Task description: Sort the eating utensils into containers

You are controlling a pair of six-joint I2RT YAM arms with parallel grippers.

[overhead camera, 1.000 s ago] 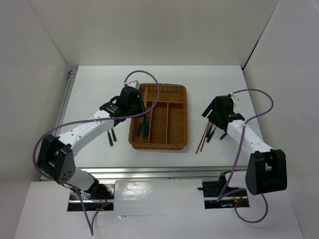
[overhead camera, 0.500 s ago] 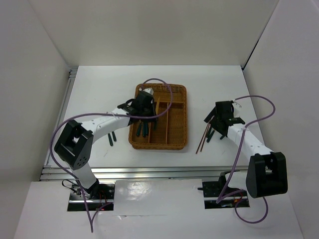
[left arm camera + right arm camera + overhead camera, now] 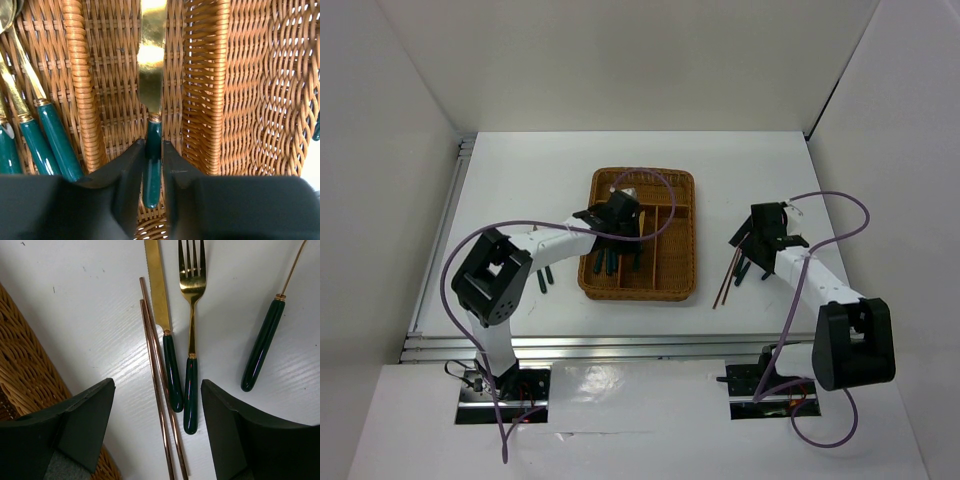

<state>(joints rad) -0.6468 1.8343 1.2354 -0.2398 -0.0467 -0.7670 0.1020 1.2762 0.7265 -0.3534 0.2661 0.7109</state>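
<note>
In the left wrist view my left gripper [image 3: 153,165] is opening around the dark teal handle of a gold-bladed knife [image 3: 151,65], which points down a middle slot of the wicker tray [image 3: 240,100]. The slot to the left holds several teal-handled utensils [image 3: 47,137]. From above, this gripper [image 3: 620,215] is over the tray [image 3: 680,270]. My right gripper [image 3: 157,390] stands open just above the table, with two reddish-brown chopsticks [image 3: 152,350], a knife [image 3: 159,290] and a fork [image 3: 192,285] between its fingers. A third teal-handled utensil [image 3: 262,347] lies outside the right finger.
Two more teal-handled utensils [image 3: 544,275] lie on the white table left of the tray. The tray's corner [image 3: 25,365] is close beside my right gripper's left finger. Purple cables loop over both arms. The table's near edge is a metal rail [image 3: 620,345].
My left arm has swung right across the tray, carrying the knife from the left slot toward a middle one. The right gripper shifted slightly over the utensils and stayed open.
</note>
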